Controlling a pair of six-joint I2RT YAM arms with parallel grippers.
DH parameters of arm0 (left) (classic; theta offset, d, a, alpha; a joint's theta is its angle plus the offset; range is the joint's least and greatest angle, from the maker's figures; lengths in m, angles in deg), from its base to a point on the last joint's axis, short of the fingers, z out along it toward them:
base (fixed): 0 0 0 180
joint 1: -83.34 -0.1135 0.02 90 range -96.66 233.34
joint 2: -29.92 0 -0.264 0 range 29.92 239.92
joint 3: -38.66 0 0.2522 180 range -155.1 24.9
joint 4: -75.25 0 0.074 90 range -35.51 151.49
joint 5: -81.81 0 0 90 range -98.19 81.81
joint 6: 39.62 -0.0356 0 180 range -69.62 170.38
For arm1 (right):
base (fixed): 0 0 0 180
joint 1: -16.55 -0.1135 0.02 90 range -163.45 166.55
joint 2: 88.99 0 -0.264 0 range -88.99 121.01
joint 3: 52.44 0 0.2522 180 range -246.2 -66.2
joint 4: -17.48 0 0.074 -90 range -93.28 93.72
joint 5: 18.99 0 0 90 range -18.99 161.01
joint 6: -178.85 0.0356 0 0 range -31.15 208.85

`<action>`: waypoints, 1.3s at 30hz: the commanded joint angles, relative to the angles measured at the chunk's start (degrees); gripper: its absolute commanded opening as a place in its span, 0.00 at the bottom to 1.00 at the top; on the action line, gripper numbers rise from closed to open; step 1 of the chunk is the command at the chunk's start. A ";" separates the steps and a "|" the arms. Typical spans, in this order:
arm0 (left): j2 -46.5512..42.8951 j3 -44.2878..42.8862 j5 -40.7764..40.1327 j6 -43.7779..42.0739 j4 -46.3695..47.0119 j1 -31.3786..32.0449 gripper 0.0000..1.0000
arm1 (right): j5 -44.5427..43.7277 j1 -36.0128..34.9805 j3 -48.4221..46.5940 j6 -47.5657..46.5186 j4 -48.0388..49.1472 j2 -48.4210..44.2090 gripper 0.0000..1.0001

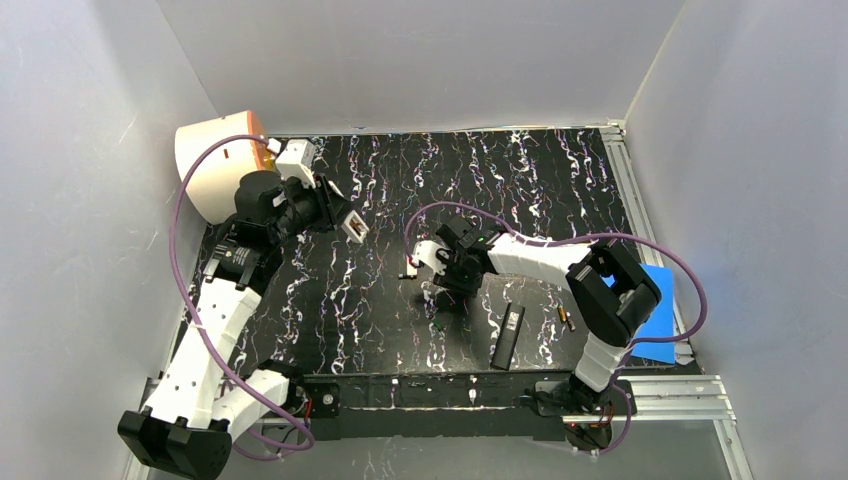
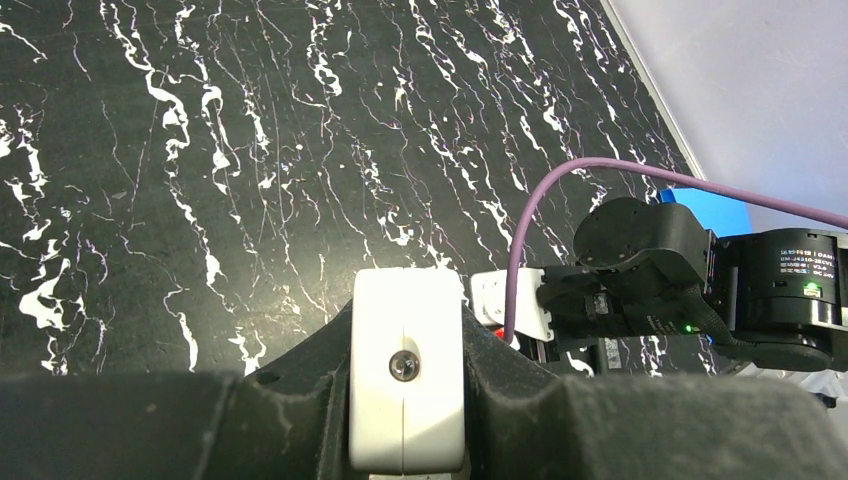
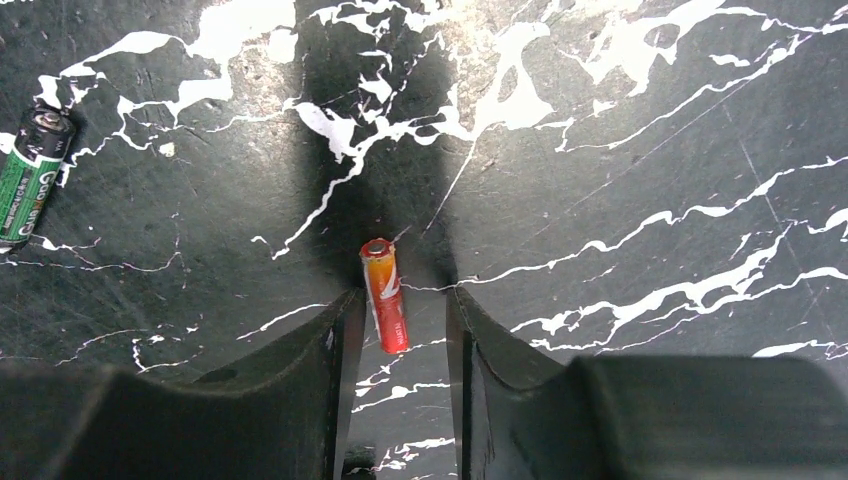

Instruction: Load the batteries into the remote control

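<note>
Near the middle of the counter (image 1: 540, 180), the right gripper (image 3: 402, 298) is hovering with its fingers apart on either side of a red battery (image 3: 384, 297), seemingly not touching it. A green battery (image 3: 30, 175) is lying nearby. The remote (image 1: 508, 335) is resting closer to the right arm's base. The left gripper (image 2: 405, 340) is hanging with its pads slightly apart.

Even, diffuse overhead light: walls (image 1: 400, 60) bright, glossy black surface (image 3: 620, 140) with soft glare. Right wrist view: dark shadow ahead of the jaws. Jaws blurred up close in both wrist views; top view sharp
</note>
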 commanded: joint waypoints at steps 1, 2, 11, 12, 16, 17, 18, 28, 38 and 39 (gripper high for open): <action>-1.57 0.42 -0.06 0.39 1.53 -0.44 0.00 | 0.20 0.09 1.58 2.00 -1.31 1.82 0.45; -1.68 0.54 -0.04 0.47 1.57 -0.42 0.00 | 0.34 0.09 1.60 1.92 -1.30 1.87 0.44; -1.96 1.30 0.28 1.52 1.83 -0.39 0.00 | 1.73 0.16 1.84 1.93 -2.24 2.26 0.16; -1.94 1.44 0.50 1.57 1.86 -0.39 0.00 | 1.43 0.18 1.97 2.18 -1.60 1.73 0.14; -1.08 1.95 2.65 1.92 1.84 -0.40 0.00 | -0.02 0.97 1.27 5.11 1.31 -1.32 0.09; -0.69 2.23 3.58 2.11 1.88 -0.39 0.00 | -0.35 1.42 0.93 6.40 2.25 -2.14 0.09; -0.30 2.50 4.66 2.59 1.93 -0.44 0.00 | -0.83 1.83 0.51 7.98 3.25 -3.06 0.08; 9.17 4.76 16.22 13.95 9.17 -0.31 0.00 | -5.53 4.41 -9.17 27.61 0.13 -8.55 0.01; 18.02 7.87 25.34 24.02 22.12 3.03 0.00 | 1.48 4.47 -14.05 42.19 -6.19 -18.46 0.01; 18.69 8.13 25.17 24.13 22.26 3.63 0.00 | 2.85 4.51 -14.51 43.31 -6.70 -18.89 0.01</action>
